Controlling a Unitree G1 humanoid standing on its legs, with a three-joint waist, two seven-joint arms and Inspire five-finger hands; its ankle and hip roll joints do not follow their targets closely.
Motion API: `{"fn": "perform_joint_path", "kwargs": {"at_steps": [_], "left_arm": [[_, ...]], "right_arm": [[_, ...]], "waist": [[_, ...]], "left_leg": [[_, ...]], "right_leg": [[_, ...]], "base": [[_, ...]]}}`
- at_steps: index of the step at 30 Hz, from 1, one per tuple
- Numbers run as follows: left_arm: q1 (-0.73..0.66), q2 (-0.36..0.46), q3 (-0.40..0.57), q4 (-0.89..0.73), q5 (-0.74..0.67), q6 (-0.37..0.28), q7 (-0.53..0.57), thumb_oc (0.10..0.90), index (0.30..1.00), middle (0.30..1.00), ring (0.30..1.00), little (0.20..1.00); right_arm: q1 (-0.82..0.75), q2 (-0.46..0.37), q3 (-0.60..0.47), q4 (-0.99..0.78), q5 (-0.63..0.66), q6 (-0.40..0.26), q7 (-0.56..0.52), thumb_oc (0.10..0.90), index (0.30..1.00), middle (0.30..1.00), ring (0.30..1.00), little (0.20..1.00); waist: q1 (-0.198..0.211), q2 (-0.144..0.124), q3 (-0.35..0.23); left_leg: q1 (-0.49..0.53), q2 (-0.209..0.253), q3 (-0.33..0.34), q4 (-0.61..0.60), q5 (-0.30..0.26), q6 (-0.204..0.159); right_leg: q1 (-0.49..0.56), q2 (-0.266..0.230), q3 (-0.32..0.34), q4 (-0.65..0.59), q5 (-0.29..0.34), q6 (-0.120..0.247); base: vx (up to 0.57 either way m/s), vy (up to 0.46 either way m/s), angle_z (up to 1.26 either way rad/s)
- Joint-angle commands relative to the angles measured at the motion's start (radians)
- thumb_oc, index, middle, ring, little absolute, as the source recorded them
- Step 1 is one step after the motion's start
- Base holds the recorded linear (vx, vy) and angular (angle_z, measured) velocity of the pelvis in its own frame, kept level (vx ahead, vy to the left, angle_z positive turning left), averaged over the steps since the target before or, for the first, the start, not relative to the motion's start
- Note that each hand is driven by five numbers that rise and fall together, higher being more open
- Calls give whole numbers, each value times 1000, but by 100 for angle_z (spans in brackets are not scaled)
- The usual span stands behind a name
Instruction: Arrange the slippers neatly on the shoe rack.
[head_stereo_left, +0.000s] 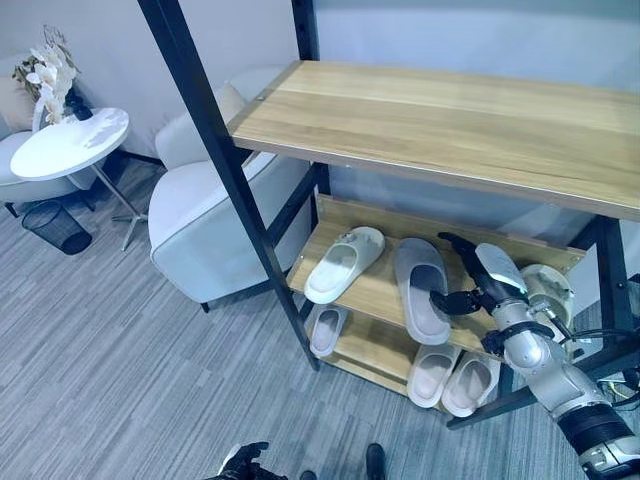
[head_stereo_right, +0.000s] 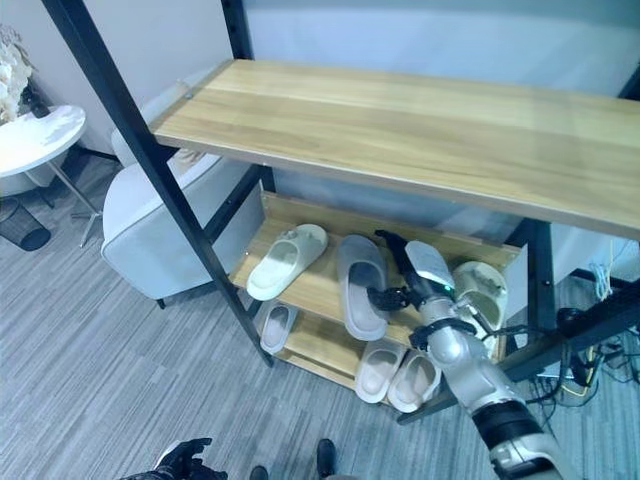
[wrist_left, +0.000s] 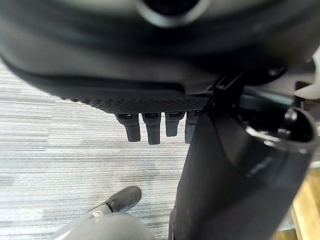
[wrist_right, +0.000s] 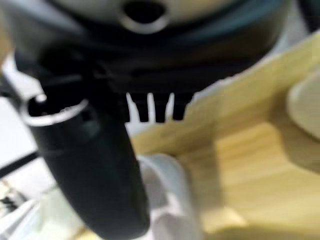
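Observation:
The wooden shoe rack (head_stereo_left: 450, 120) has black posts. On its middle shelf (head_stereo_left: 375, 290) lie a pale cream slipper (head_stereo_left: 343, 263) and a grey slipper (head_stereo_left: 422, 288). Another pale slipper (head_stereo_left: 549, 288) sits at the right end, behind my right hand (head_stereo_left: 487, 277). That hand is open over the shelf, fingers straight, with its thumb (head_stereo_right: 385, 296) over the grey slipper's opening. In the right wrist view a whitish slipper (wrist_right: 167, 192) lies past the thumb. On the bottom shelf lie one slipper at the left (head_stereo_left: 327, 330) and a pair (head_stereo_left: 452, 378). My left hand (head_stereo_left: 245, 462) hangs low over the carpet, fingers relaxed.
A white armchair (head_stereo_left: 205, 225) stands against the rack's left post (head_stereo_left: 225, 160). Farther left are a round white table (head_stereo_left: 70, 140) with flowers and a black wire bin (head_stereo_left: 57, 227). Grey carpet (head_stereo_left: 120, 370) stretches in front of the rack.

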Motion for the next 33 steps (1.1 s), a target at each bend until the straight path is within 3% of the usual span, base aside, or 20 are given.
{"fn": "perform_joint_path", "kwargs": {"at_steps": [1, 7, 15, 25, 26, 27, 33], "left_arm": [[2, 55, -25, 84, -7, -6, 25, 800, 900, 900, 900, 900], [5, 54, -39, 77, -11, -11, 28, 800, 900, 900, 900, 900], [8, 48, -48, 77, -30, -13, 39, 800, 900, 900, 900, 900], [13, 47, -45, 82, -41, -13, 38, 800, 900, 900, 900, 900], [15, 50, -44, 86, -43, -13, 39, 800, 900, 900, 900, 900], [14, 50, -44, 90, -46, -11, 40, 800, 900, 900, 900, 900], [16, 49, -41, 95, -51, -9, 44, 800, 900, 900, 900, 900]], "right_arm": [[-127, 51, -82, -6, 67, -48, -92, 800, 900, 900, 900, 900], [-162, 40, -93, 29, 97, -61, -117, 800, 900, 900, 900, 900], [-196, 118, -108, 19, 296, -118, -107, 800, 900, 900, 900, 900], [-190, 139, -71, 121, 332, -105, -76, 800, 900, 900, 900, 900], [-198, 140, -62, 150, 341, -101, -72, 540, 509, 509, 509, 509], [-206, 143, -49, 174, 344, -97, -67, 400, 300, 300, 300, 300], [-211, 152, -33, 199, 338, -91, -68, 400, 300, 300, 300, 300]], "waist": [[6, -86, -23], [13, -72, -15], [22, -61, -9], [29, -60, -9], [32, -61, -9], [33, -62, -9], [34, -65, -13]], "left_leg": [[-40, -71, 27, 2, -27, 4], [-58, -76, 20, 2, -21, 3], [-63, -79, 14, 2, -20, 0], [-50, -80, 2, 2, -25, -3], [-49, -81, 1, 2, -25, -3], [-48, -81, 1, 2, -25, -3], [-37, -80, 0, 2, -30, -3]], "right_leg": [[77, -48, 1, 6, -153, 89], [58, -50, -3, 6, -152, 89], [53, -51, 0, 6, -154, 86], [69, -53, -16, 6, -163, 84], [71, -54, -18, 6, -163, 84], [72, -53, -19, 6, -164, 84], [84, -53, -22, 6, -167, 83]], "base": [[9, -3, 6], [9, 11, 8], [8, 5, 2], [30, -6, 6], [24, -15, 11], [24, -15, 8], [5, -2, 0]]}}
